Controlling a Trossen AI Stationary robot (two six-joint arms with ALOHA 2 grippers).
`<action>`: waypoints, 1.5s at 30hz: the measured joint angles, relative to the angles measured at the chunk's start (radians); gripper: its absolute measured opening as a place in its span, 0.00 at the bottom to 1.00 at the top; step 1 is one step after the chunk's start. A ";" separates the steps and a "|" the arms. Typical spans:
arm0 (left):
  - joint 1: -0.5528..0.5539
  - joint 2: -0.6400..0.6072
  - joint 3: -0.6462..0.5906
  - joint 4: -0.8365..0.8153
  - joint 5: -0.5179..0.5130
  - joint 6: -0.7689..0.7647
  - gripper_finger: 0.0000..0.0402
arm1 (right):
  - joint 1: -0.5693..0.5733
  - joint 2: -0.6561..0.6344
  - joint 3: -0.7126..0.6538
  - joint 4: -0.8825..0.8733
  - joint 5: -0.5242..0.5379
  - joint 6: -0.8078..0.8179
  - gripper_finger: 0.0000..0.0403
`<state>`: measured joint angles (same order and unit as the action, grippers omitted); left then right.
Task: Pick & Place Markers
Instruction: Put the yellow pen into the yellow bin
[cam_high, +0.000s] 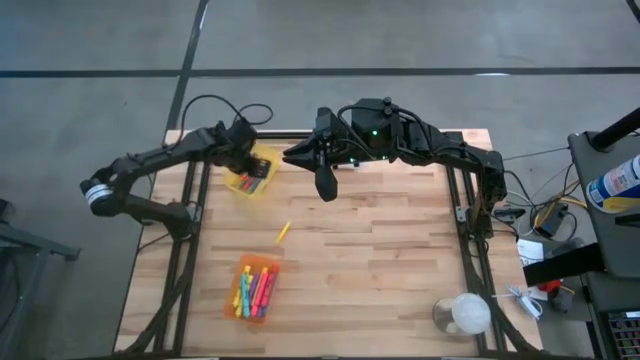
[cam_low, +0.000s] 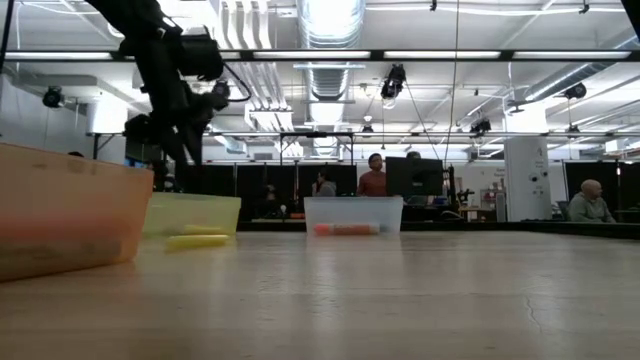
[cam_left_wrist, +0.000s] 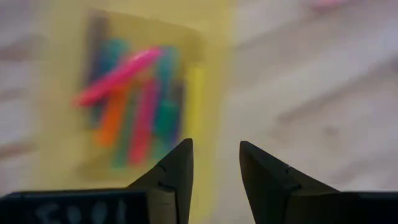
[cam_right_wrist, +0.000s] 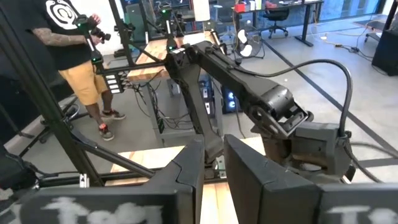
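On the butcher-block table (cam_high: 380, 250), the left gripper (cam_left_wrist: 215, 163) hovers parted and empty over the yellow bin (cam_high: 251, 171); its markers (cam_left_wrist: 134, 99), seemingly light, stiff and slick, suit a mid-barrel pinch, while the right gripper (cam_right_wrist: 213, 163) waits near-closed, empty.

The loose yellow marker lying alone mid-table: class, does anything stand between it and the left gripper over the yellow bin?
Nothing visible does. The yellow marker lies alone on bare wood, and the table between it and the left gripper, which hovers over the yellow bin, is unobstructed. The right gripper hangs off to the side, not across that path.
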<state>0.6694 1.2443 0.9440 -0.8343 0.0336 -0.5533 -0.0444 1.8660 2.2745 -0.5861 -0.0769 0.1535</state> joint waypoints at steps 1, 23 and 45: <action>-0.015 -0.001 0.000 0.012 0.032 -0.008 0.31 | 0.000 0.000 0.000 0.000 0.000 -0.001 0.14; -0.512 0.098 0.000 0.166 0.070 -0.327 0.31 | 0.000 0.000 -0.005 -0.001 0.000 -0.008 0.14; -0.585 0.411 0.000 0.232 0.036 -0.313 0.31 | 0.001 0.000 -0.005 -0.009 -0.001 0.004 0.14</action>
<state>0.0841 1.6550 0.9436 -0.6021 0.0693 -0.8660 -0.0437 1.8663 2.2696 -0.5949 -0.0780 0.1574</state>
